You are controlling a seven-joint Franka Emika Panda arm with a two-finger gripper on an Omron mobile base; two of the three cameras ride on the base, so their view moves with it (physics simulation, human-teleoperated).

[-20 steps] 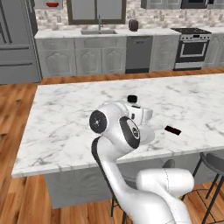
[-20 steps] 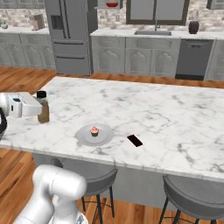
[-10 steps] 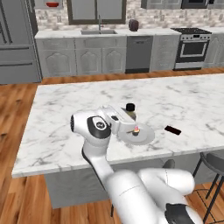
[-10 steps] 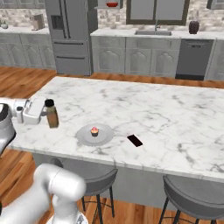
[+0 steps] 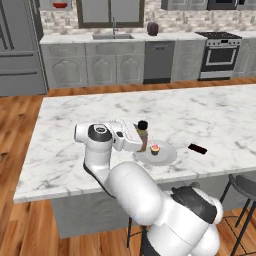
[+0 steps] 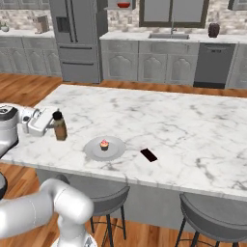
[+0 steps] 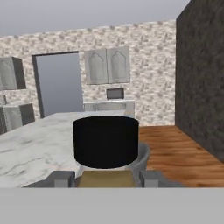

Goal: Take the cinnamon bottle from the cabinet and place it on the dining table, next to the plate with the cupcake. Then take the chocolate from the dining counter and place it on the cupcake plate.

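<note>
- Gripper [image 6: 52,126] reaches in sideways above the tabletop [image 6: 193,125], clamped on the bottle [image 6: 60,126] w/ a finger each side of the body. Bottle upright, base still clear above the marble.
- Side hold below the cap keeps bottle vertical, so it should stand on its own once set down and let go.
- Hand view: black cap [image 7: 105,141] sits centred btwn the two finger tips [image 7: 61,178]; brown body barely shows under it.
- Bottle is just beside the plate [image 6: 91,149], on the robot's left of it. Looks like the intended spot: near plate, not on it.
- Cupcake [image 6: 104,144] at plate centre, upright.
- Chocolate [image 6: 149,155] lies flat on the marble past the plate's other side, apart from the rim. Second half of task not started, by my read.
- Left base view: arm's own bulk cuts off tabletop's near edge; bottle [image 5: 142,136] partly behind the hand.
- Plate mostly blocked by the cap in hand view.
- Far wall: sink run, fridge, units; detail too small.
</note>
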